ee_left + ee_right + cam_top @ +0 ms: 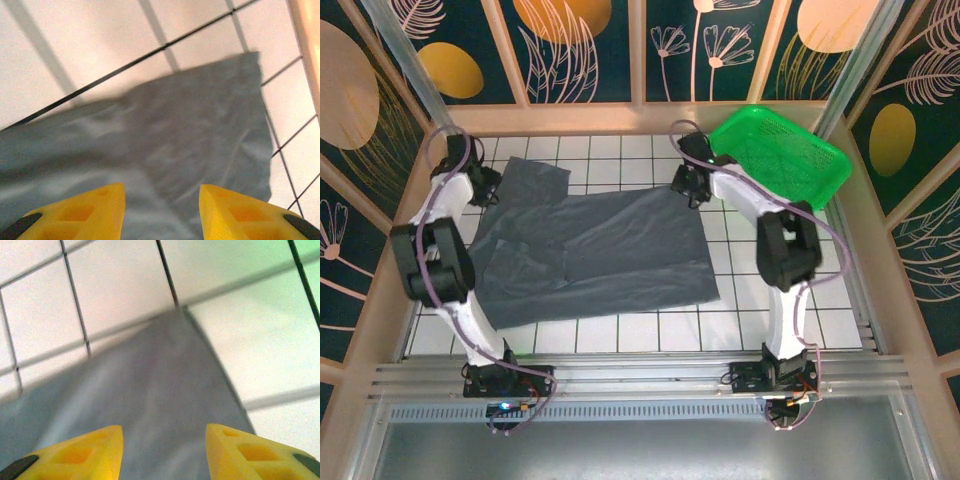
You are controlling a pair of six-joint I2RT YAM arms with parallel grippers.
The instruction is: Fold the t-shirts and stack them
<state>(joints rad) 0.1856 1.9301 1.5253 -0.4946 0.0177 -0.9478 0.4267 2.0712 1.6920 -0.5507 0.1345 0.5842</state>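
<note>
The dark slate-grey t-shirt (pixel 600 250) lies spread on the white tiled table, one sleeve reaching toward the far left. My left gripper (pixel 485 190) hovers at that far-left sleeve. In the left wrist view its yellow fingers (pixel 95 210) stand open over the creased t-shirt cloth (pixel 190 125) with nothing between them. My right gripper (pixel 690 187) is at the shirt's far right corner. Its wrist view shows it open (pixel 164 450), the t-shirt's pointed corner (pixel 150 390) just ahead of the fingertips.
A green mesh basket (pixel 775 155) sits at the far right of the table, close behind the right gripper. Bare white tiles (pixel 650 325) run along the near side and the right. Patterned walls enclose the table; a metal rail (pixel 640 375) crosses the near edge.
</note>
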